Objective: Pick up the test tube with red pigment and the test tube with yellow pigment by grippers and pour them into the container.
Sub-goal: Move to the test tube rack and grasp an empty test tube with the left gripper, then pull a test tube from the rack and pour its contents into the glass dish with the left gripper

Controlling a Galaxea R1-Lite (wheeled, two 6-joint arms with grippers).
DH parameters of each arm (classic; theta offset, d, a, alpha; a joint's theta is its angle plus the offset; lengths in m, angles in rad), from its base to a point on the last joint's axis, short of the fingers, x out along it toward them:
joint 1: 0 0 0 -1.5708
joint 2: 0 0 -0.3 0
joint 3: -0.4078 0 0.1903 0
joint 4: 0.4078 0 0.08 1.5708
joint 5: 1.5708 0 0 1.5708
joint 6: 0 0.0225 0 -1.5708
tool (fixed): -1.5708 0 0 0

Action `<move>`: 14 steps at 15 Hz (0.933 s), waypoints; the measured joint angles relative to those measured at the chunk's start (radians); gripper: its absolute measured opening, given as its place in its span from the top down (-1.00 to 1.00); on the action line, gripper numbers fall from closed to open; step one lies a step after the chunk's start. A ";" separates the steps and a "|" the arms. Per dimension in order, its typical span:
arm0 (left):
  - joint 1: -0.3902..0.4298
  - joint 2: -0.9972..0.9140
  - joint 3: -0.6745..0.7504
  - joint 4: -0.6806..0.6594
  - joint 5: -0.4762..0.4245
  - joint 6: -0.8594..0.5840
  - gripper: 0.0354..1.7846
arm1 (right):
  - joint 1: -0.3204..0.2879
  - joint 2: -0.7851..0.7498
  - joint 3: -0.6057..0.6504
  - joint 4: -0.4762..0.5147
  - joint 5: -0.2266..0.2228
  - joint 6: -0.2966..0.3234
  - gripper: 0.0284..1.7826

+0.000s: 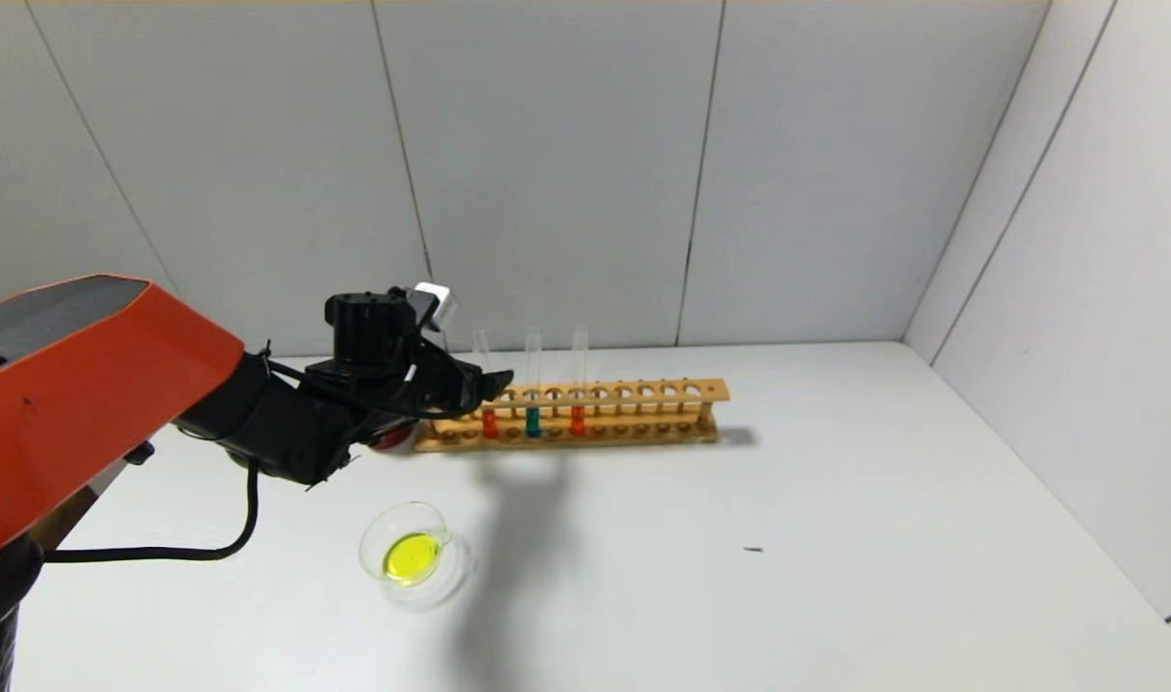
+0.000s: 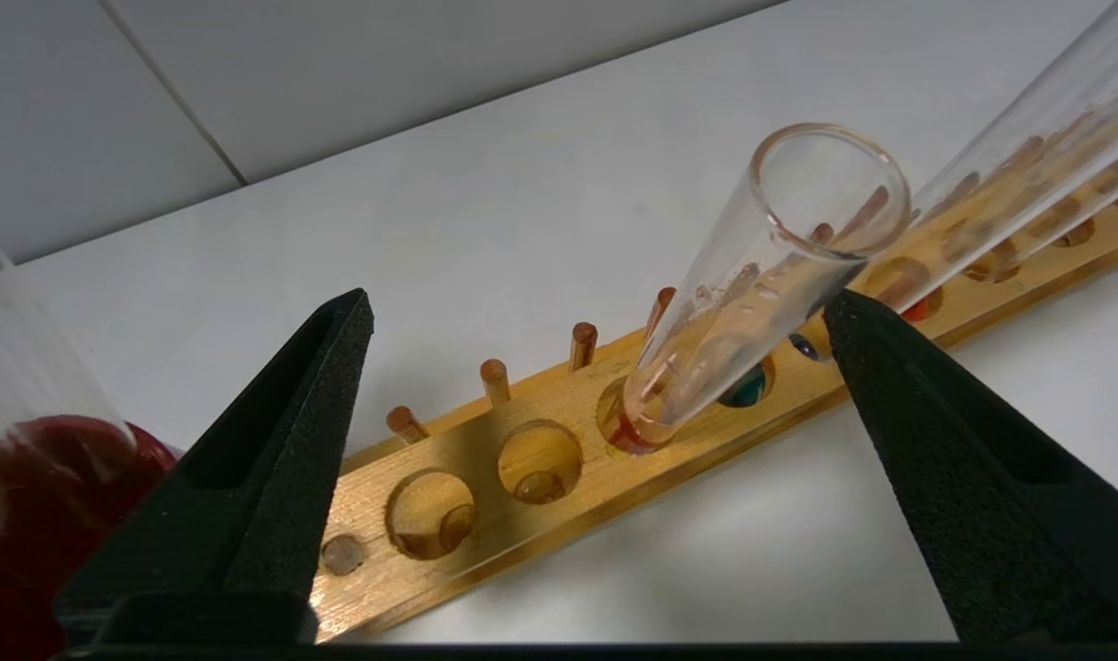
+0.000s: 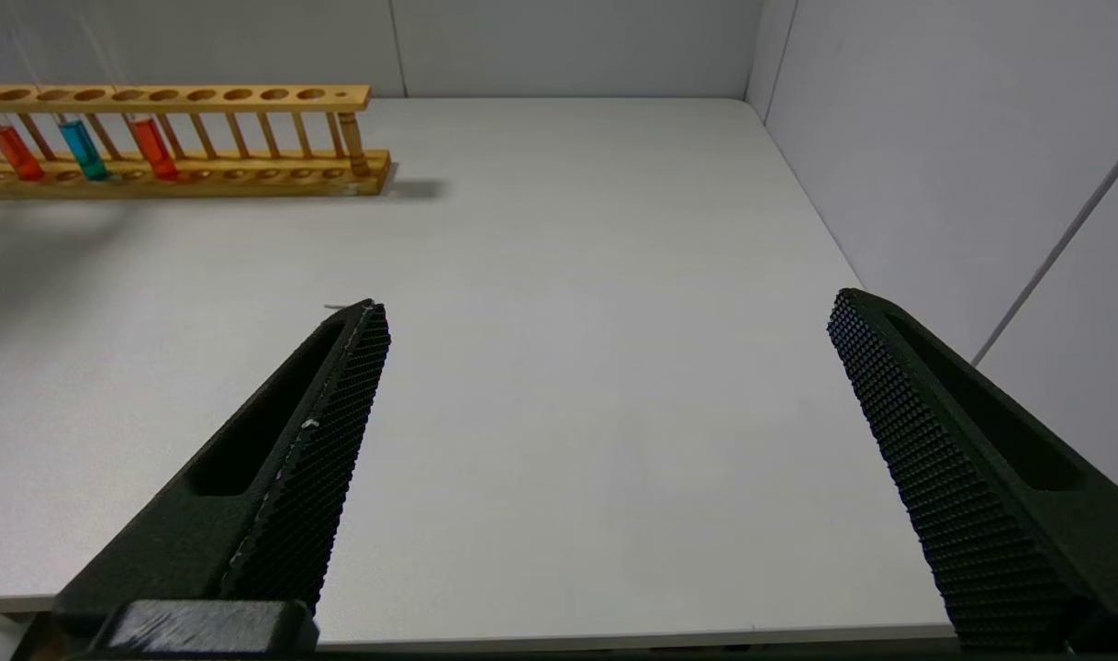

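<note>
My left gripper (image 1: 489,384) is open at the left end of the wooden rack (image 1: 643,408). In the left wrist view (image 2: 596,308) a red-pigment tube (image 2: 761,275) stands in a rack hole between its fingers, close to one fingertip (image 2: 857,321) and not gripped. This tube (image 1: 489,421) is the leftmost in the rack; a second red tube (image 1: 577,419) stands four holes further right. The container (image 1: 372,543) sits on the table in front and holds yellow liquid. No yellow-tinted tube shows. My right gripper (image 3: 605,308) is open and empty over the table's front right, out of the head view.
A teal tube (image 1: 533,420) stands between the two red ones. A dark red cup (image 2: 27,496) stands beside the rack's left end, mostly hidden behind my left gripper in the head view, with clear glass above it. White walls close the back and right.
</note>
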 joint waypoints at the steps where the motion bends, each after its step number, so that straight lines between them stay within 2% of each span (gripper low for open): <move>1: 0.000 0.004 -0.002 0.000 0.000 0.000 -0.84 | 0.000 0.000 0.000 0.000 0.000 0.000 -0.96; 4: -0.001 0.013 -0.009 -0.001 -0.001 0.000 -0.46 | 0.000 0.000 0.000 0.000 0.000 0.000 -0.96; 8: -0.010 0.026 -0.027 -0.001 -0.003 0.001 0.35 | -0.001 0.000 0.000 0.000 0.000 0.000 -0.96; 10: -0.016 0.030 -0.032 -0.001 -0.003 0.001 0.65 | -0.001 0.000 0.000 0.000 0.000 0.000 -0.96; 14: -0.018 0.031 -0.037 0.000 0.000 0.001 0.68 | 0.000 0.000 0.000 0.000 0.000 0.000 -0.96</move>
